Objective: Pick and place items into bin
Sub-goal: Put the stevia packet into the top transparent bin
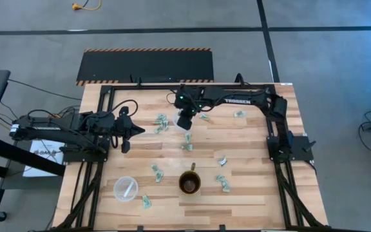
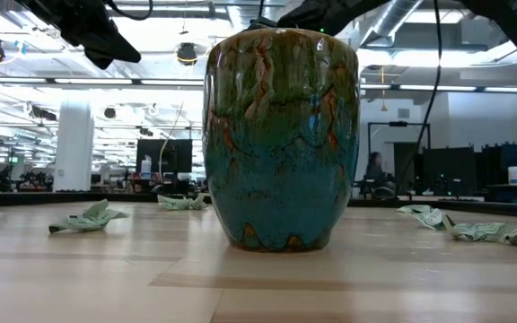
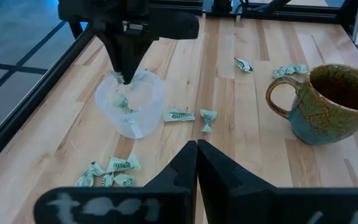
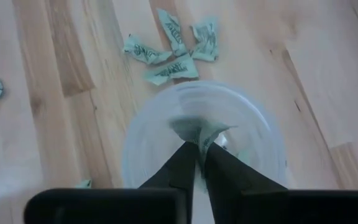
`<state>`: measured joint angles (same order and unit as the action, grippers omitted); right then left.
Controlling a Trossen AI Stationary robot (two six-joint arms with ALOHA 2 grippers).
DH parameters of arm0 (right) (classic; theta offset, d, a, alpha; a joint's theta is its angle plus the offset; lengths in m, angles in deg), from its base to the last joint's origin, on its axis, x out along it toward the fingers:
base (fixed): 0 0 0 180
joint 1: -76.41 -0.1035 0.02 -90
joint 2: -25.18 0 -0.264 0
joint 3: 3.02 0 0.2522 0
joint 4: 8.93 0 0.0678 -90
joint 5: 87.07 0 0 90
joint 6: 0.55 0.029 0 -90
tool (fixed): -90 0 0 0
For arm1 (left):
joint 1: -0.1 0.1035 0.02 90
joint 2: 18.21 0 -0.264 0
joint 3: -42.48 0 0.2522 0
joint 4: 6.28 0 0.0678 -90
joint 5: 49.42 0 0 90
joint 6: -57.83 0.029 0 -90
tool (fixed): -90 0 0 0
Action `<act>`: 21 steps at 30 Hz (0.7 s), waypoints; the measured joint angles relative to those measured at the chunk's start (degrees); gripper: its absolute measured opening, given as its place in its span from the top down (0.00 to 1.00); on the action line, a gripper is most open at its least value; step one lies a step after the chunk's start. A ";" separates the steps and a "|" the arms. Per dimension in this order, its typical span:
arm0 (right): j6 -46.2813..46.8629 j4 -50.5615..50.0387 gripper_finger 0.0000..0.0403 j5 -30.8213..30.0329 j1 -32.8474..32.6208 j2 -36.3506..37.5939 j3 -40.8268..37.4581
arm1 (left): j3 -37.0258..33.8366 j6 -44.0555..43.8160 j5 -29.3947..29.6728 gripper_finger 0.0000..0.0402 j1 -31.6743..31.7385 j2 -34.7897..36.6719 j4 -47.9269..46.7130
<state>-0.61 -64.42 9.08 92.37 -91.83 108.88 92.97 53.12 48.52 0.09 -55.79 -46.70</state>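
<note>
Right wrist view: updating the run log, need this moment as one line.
right hand: shut on wrapper over clear cup | left hand: shut, idle, left side

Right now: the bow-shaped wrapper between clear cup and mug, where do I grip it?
Grip the bow-shaped wrapper across its pinched waist, coming straight down from above: it lies low on the table, both ends flare, and the waist is narrowest.

A glazed mug [image 1: 190,183] in brown, green and blue stood upright on the wooden table [image 1: 250,193], its handle [image 3: 278,99] turned toward the table's far edge. Beyond that edge a black mat [image 1: 145,66] with striped borders lay on the grey floor [image 1: 327,58].
</note>
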 joint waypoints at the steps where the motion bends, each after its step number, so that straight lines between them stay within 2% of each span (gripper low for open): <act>1: 0.00 -0.06 0.90 0.00 -0.02 0.00 -0.02 | 0.00 0.01 0.01 1.00 0.00 0.00 -0.02; 10: -0.44 -1.97 0.77 -0.02 -0.11 0.03 -0.02 | 0.00 0.01 0.00 1.00 0.00 0.00 -0.02; 18: 1.15 -13.85 0.75 -0.55 -2.90 6.71 -0.02 | 0.00 0.00 0.02 1.00 0.00 -0.01 -0.02; 21: 2.82 -18.65 0.75 -3.84 -6.19 10.31 -0.05 | 0.00 0.01 0.01 1.00 0.00 0.01 -0.01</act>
<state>2.22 -83.07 5.24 86.19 -81.52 108.84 92.97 53.13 48.53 0.09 -55.77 -46.71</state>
